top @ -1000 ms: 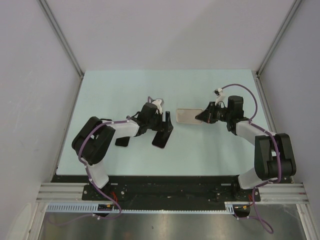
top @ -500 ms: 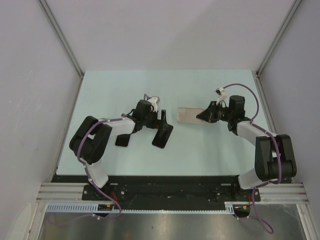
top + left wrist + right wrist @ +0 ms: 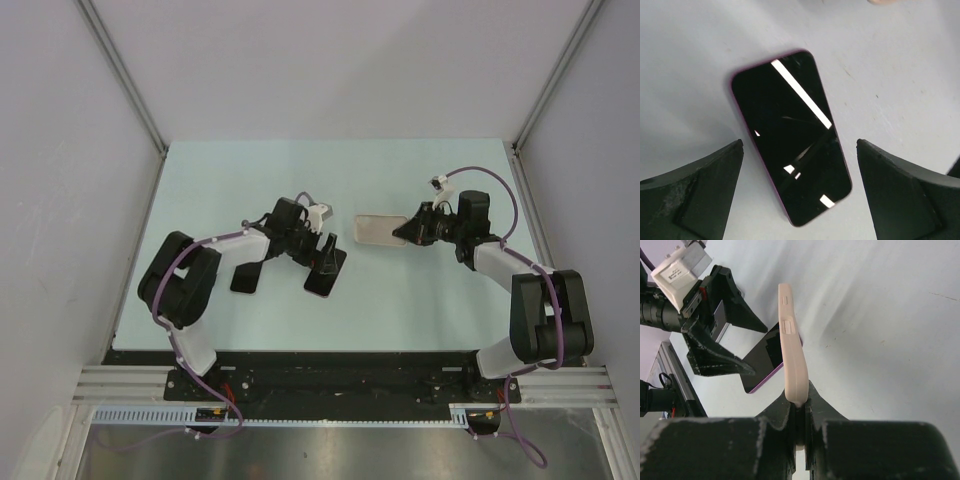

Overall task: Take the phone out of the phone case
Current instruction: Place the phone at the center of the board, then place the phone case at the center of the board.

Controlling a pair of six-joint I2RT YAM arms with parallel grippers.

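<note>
Now out of its cover, the phone (image 3: 790,137) is lying flat and screen-up on the pale tabletop (image 3: 220,180), its dark glass catching strips of light and a purple rim showing along its edge. The left gripper (image 3: 797,150) is hovering over it with jaws spread wide, one finger flanking each side of the handset and gripping nothing. Nearby to the right, the right gripper (image 3: 405,233) is pinching the pale beige phone case (image 3: 792,360) by one end, its jaws closed tight on the thin wall. The case is standing empty and apart from the phone, its side buttons facing the right wrist camera. A small dark flat object (image 3: 245,280) is resting on the tabletop beside the left arm.
</note>
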